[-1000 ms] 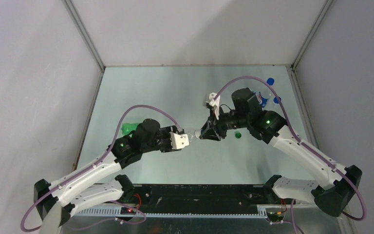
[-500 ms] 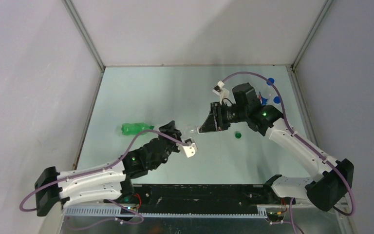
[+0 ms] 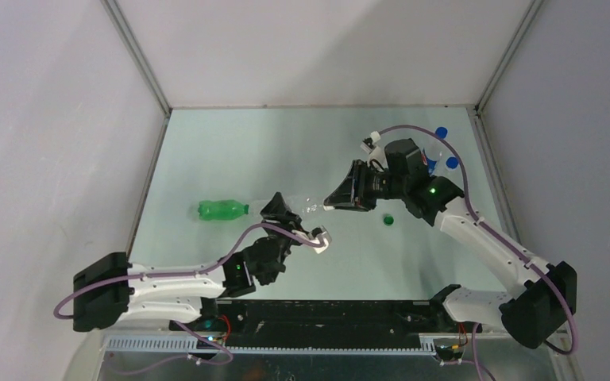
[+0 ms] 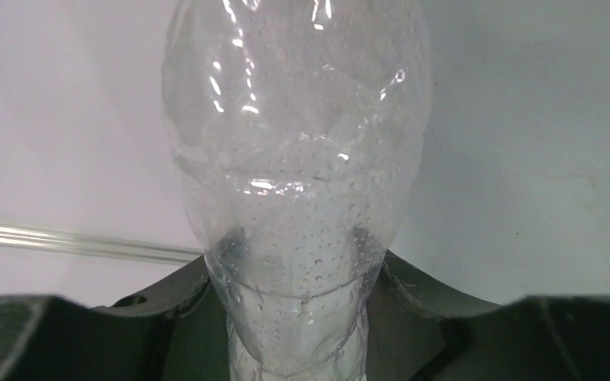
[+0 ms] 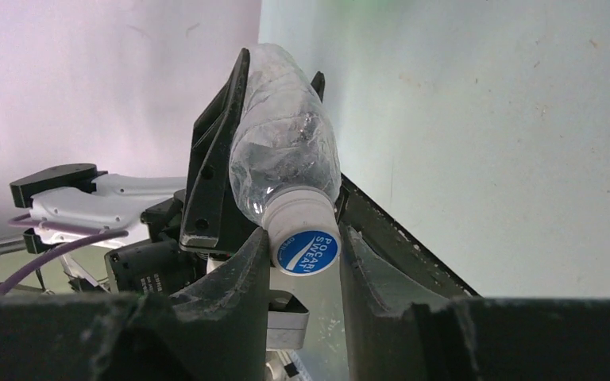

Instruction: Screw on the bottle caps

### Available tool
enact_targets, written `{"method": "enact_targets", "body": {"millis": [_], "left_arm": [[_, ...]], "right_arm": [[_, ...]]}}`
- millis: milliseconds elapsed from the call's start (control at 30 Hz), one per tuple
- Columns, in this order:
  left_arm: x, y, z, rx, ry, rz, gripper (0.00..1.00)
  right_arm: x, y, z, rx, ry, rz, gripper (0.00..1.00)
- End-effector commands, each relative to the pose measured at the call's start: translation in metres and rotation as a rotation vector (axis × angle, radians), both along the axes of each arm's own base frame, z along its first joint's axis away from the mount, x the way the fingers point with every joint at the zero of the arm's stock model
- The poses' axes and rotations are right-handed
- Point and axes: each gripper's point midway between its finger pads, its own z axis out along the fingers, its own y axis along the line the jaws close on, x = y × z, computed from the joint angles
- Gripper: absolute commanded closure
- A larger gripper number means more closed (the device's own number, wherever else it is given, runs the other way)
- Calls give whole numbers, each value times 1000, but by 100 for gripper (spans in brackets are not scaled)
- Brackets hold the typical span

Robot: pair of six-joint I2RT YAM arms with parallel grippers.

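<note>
Pale-green worktop (image 3: 230,151), capping step under way: left gripper (image 4: 298,305) clamps the clear bottle (image 4: 298,143); right gripper (image 5: 303,238) pinches the white cap (image 5: 306,248) on its neck. Next, probably, tightening turns; green bottle (image 3: 222,209) and dark green cap (image 3: 388,219) wait.

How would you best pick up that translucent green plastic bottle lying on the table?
Probably grip the translucent green plastic bottle around its body, from straight above: it lies on its side in the open, so jaws can straddle its round width.
</note>
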Motion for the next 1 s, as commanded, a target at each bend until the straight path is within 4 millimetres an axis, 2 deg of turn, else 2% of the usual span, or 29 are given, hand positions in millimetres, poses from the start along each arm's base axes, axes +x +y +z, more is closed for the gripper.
{"method": "enact_targets", "body": {"millis": [0,33,67,100,133,167,200,300,333,367,400,433,500,633,967], "left_arm": [[-8,-24,14,-76,50,-122,100],[-8,-23,11,-99,82,-131,100],[-8,-22,6,-81,126,-157,100],[-10,-21,7,-131,166,-174,100],[-10,-21,0,-112,224,-211,100],[-7,-15,3,-157,254,-209,100],[-15,-22,-5,-129,319,-284,100],[-26,-19,-15,-122,463,-380,100],[-26,-19,-9,-136,476,-396,100],[-32,-19,-14,-140,537,-429,100],[-34,-22,-6,-154,551,-456,100],[-39,-22,-11,-154,605,-488,100],[-46,-27,0,-172,657,-545,100],[-58,-36,4,-183,751,-623,100],[-67,-48,12,-191,807,-699,100]], "right_arm": [[9,4,39,84,-243,25,96],[10,4,47,95,-319,44,90],[7,2,57,106,-381,58,76],[8,0,64,100,-488,88,70],[4,-4,72,92,-601,127,59],[1,-5,77,91,-660,148,54],[-2,-9,84,80,-760,173,47],[-18,-15,97,81,-956,280,39],[-24,-18,99,63,-1052,326,38],[-30,-18,100,63,-1098,369,36],[-37,-21,97,38,-1181,420,35],[-43,-23,98,35,-1234,458,35],[-55,-24,90,0,-1350,559,34],[-69,-25,74,-69,-1551,731,36],[-69,-23,64,-117,-1630,801,46]]}}
